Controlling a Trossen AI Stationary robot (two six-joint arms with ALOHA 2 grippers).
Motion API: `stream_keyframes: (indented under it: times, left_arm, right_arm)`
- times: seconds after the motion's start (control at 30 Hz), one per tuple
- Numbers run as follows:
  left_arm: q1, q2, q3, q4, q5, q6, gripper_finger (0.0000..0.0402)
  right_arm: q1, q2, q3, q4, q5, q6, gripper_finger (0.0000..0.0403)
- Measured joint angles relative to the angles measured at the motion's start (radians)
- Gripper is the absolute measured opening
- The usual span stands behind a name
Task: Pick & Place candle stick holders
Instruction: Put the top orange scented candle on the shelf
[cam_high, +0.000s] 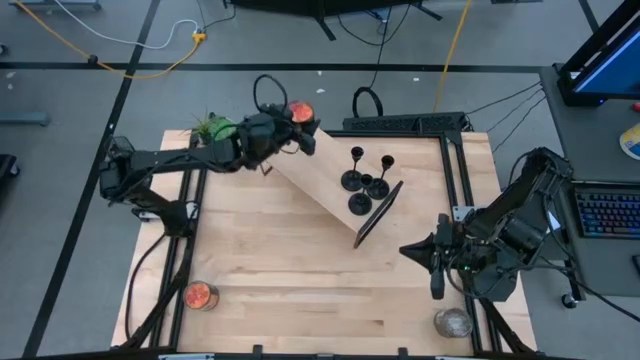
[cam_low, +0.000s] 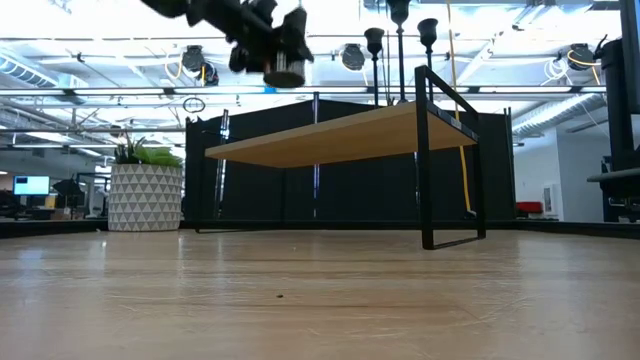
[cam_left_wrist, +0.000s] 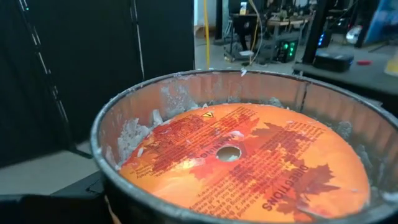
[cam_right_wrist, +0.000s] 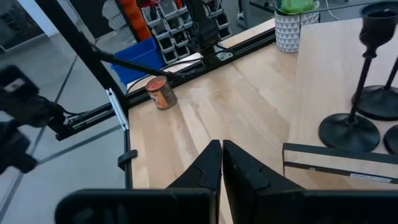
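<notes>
Several black candle stick holders stand on their round bases on a raised wooden shelf; the low view shows their cups above the shelf top. My left gripper is at the shelf's far left corner, shut on a metal candle tin with an orange label inside. My right gripper hangs shut and empty by the table's right edge, near the shelf's near end; three holders show in its wrist view. My left gripper holds the candle tin's side wall between its fingers, coming at it about level from the table's left. The tin itself hides the place of contact. The tin is upright, open top up, lifted clear above the shelf's height.
A potted plant in a patterned white pot stands at the far left. A second orange tin sits at the near left, and a glass jar at the near right. The shelf's black frame legs rest on the table.
</notes>
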Motion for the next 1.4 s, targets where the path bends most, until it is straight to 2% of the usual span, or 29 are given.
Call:
stream_keyframes:
  times: [0.27, 0.67, 0.97, 1.4]
  left_arm:
    - [0.129, 0.024, -0.133, 0.241, 0.147, 0.013, 0.0349]
    - [0.181, 0.218, -0.135, 0.45, 0.169, 0.014, 0.0349]
    - [0.201, 0.272, -0.134, 0.449, 0.168, 0.005, 0.0349]
    - [0.207, 0.275, -0.134, 0.368, 0.138, 0.011, 0.0348]
  right_arm:
    - [0.0, -0.012, 0.0, -0.042, 0.079, -0.001, 0.0008]
    - [0.0, -0.012, 0.0, -0.041, 0.098, 0.0, 0.0006]
    - [0.0, -0.012, 0.0, -0.041, 0.1, 0.0, 0.0002]
    - [-0.003, -0.025, 0.001, -0.041, 0.127, -0.008, 0.0001]
